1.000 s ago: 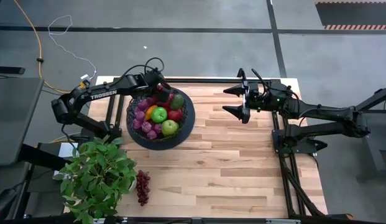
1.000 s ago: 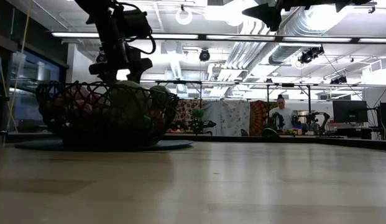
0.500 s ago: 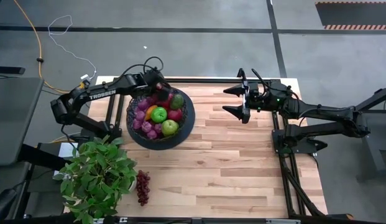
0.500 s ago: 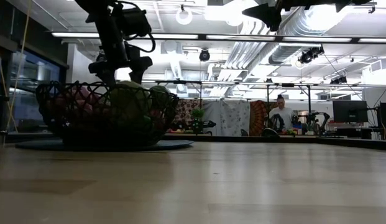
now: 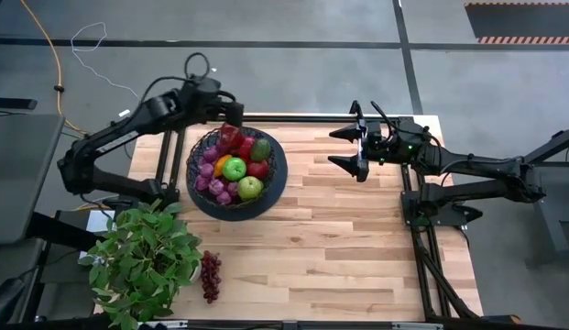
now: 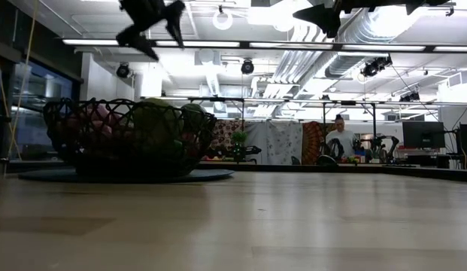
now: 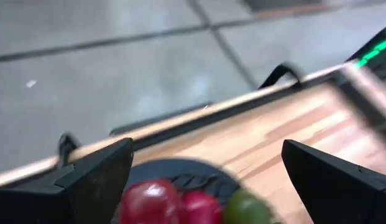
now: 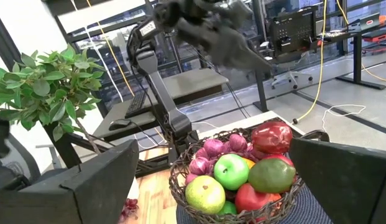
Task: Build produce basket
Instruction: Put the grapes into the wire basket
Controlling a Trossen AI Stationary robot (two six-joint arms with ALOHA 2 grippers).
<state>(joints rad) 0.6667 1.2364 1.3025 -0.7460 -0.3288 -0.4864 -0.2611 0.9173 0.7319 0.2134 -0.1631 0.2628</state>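
Observation:
The black wire basket (image 5: 198, 183) stands on a dark mat at the table's far left. It holds produce: green apples (image 5: 234, 169), small purple onions (image 5: 211, 176), red pomegranates (image 5: 229, 137), an avocado (image 5: 261, 148) and an orange pepper (image 5: 221, 165). A dark red grape bunch (image 5: 210, 275) lies on the table near the front edge. My left gripper (image 5: 231, 115) hangs open high above the basket's far rim, also in the low view (image 6: 154, 26). My right gripper (image 5: 332, 148) waits open, held level at the far right, pointing at the basket (image 8: 180, 186).
A leafy potted plant (image 5: 142, 261) stands at the table's near left corner, beside the grape bunch. Bare wood (image 5: 357, 238) stretches across the middle and right of the table. A person (image 6: 340, 135) shows far back in the room.
My left gripper has risen from just above the basket's far side to well above it, mostly in the last half second, and now tips less steeply down. The produce in the basket has stayed where it was.

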